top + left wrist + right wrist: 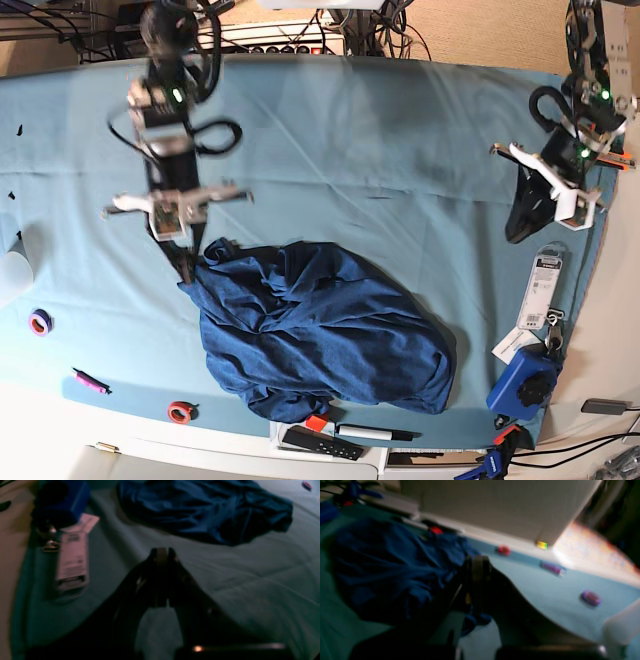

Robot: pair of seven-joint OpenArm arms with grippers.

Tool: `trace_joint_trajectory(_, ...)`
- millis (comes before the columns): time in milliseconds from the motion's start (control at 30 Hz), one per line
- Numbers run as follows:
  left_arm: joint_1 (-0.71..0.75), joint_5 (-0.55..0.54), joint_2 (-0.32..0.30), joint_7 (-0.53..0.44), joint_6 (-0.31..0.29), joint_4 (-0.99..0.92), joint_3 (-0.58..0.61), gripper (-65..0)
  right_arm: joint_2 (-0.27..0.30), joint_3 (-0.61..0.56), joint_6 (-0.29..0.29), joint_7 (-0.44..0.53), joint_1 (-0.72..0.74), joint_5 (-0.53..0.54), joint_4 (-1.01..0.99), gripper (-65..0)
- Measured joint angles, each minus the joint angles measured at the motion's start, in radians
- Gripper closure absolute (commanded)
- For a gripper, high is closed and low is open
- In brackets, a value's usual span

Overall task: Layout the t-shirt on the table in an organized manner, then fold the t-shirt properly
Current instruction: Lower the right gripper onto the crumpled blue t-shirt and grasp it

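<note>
The dark navy t-shirt (320,330) lies crumpled in a heap on the near half of the table (400,130), which is covered in a light teal cloth. My right gripper (186,268) is shut at the heap's upper left edge. In the right wrist view its tips (478,563) sit over the t-shirt (390,572) fabric, and blur hides whether any cloth is pinched. My left gripper (520,225) hovers over bare cloth at the table's right end, well clear of the shirt. In the left wrist view it (162,552) is shut with nothing in it, and the t-shirt (200,512) lies beyond.
A white tagged packet (543,290) and a blue block (523,380) lie by the right edge, close to the left arm. Along the near edge sit a purple tape ring (39,322), a pink marker (90,381), a red ring (181,411) and a black remote (320,443).
</note>
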Motion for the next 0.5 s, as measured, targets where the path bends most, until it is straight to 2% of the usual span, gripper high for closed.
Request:
trace_joint_trajectory(100, -0.011, -0.008, 0.000, 0.000, -0.026, -0.032, 0.000, 0.0, -0.024, 0.000, 0.024, -0.006, 0.098, -0.039, -0.182, 0.0)
trace_joint_trajectory(133, -0.011, -0.019, 0.000, 0.000, -0.026, -0.035, 0.000, 0.0, -0.026, 0.000, 0.039, 0.000, 0.135, -0.055, -0.248, -4.2)
trace_joint_trajectory(200, -0.010, -0.021, 0.000, 0.000, -0.026, -0.037, 0.000, 0.0, -0.027, -0.005, 0.064, -0.001, 0.214, -0.076, -0.386, -20.2)
trace_joint_trajectory(233, -0.010, -0.020, 0.000, 0.000, -0.026, -0.038, 0.000, 0.0, -0.026, -0.010, 0.065, 0.004, 0.250, -0.083, -0.452, -27.5)
trace_joint_trajectory(267, -0.011, -0.019, 0.000, 0.000, -0.027, -0.038, 0.000, 0.0, -0.026, -0.013, 0.057, 0.004, 0.288, -0.094, -0.518, -32.1)
trace_joint_trajectory(300, -0.011, -0.021, 0.000, -0.001, -0.027, -0.038, 0.000, 0.0, -0.027, -0.018, 0.047, -0.003, 0.324, -0.105, -0.576, -34.1)
trace_joint_trajectory(500, -0.010, -0.021, 0.000, 0.000, -0.027, -0.038, 0.000, 0.0, -0.027, -0.021, 0.054, -0.012, 0.507, -0.103, -0.789, -34.2)
